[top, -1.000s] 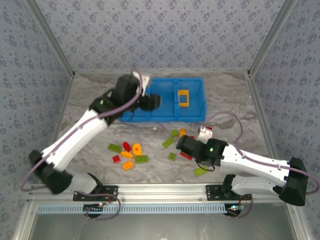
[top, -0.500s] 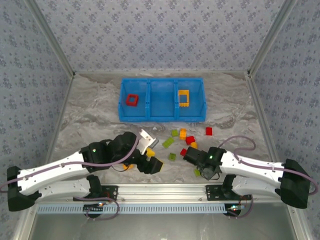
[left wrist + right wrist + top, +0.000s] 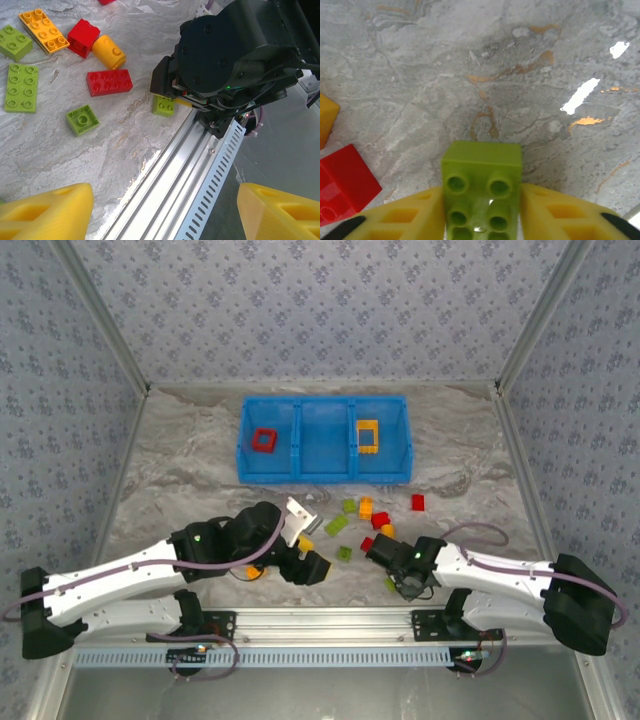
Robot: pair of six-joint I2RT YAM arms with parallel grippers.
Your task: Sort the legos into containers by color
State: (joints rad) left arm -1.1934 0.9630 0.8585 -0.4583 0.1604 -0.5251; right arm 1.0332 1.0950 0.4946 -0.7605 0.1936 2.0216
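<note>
The long blue bin (image 3: 325, 472) stands at the back, a red frame (image 3: 264, 440) in its left container and an orange-yellow frame (image 3: 367, 436) in its right one. Red, lime green and orange legos lie scattered between my arms, among them a red plate (image 3: 109, 82) and a small green brick (image 3: 82, 120). My right gripper (image 3: 481, 200) is low on the table, both yellow fingers pressed against a lime green brick (image 3: 481, 170). My left gripper (image 3: 165, 215) hangs open over the table, nothing between its fingers (image 3: 45, 210).
The aluminium rail (image 3: 190, 165) runs along the table's near edge. A red brick (image 3: 342, 182) and an orange one (image 3: 326, 117) lie just left of my right gripper. The black body of the right gripper (image 3: 235, 55) is close in front of my left one.
My left arm has pulled back from over the bin's left container towards the near edge, and the red frame now lies in that container. My right fingers have closed in on the green brick.
</note>
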